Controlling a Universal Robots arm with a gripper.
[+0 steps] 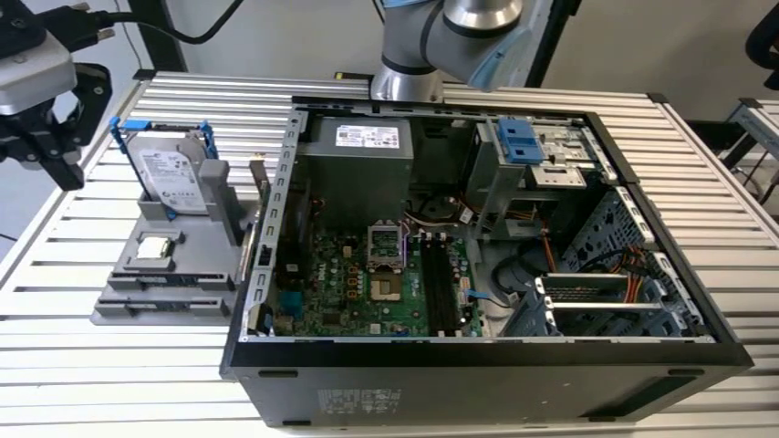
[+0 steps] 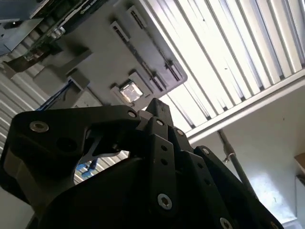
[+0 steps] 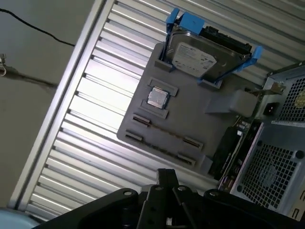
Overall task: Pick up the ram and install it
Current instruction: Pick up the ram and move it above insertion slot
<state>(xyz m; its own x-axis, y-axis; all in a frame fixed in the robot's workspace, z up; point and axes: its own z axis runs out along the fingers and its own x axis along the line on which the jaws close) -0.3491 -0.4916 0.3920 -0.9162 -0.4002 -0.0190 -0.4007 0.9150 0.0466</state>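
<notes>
Ribbed aluminium slats form the one table (image 1: 109,365) under everything we see; on it stands one open computer case (image 1: 487,365), and one grey holder (image 1: 201,242) sits just beside the case wall; one arm (image 1: 451,36) rises behind the case, and its one gripper (image 1: 55,169) hangs in the air at the exterior view's left, above the table; we cannot tell whether the gripper is apart or together. Below the gripper and over toward the case lies the holder, so that in the exterior view the holder comes between the gripper and the case; the holder carries one hard drive (image 1: 171,169) in a blue frame, propped up at a tilt, which in the exterior view is the thing nearest the gripper; beyond it lies one small square processor chip (image 1: 155,248), flat in its recess. Past the chip again we count four end clips in two pairs; the ram (image 3: 164,131) appears in the first wrist view as a thin strip on edge between the pair next to the chip, well apart from the gripper. One dark card (image 3: 228,152) stands at the holder's edge against the case. Inside the case, farther from the gripper than the holder, we see one green motherboard (image 1: 353,283) with its long black slots (image 1: 441,283); how many slots there are we cannot tell.
</notes>
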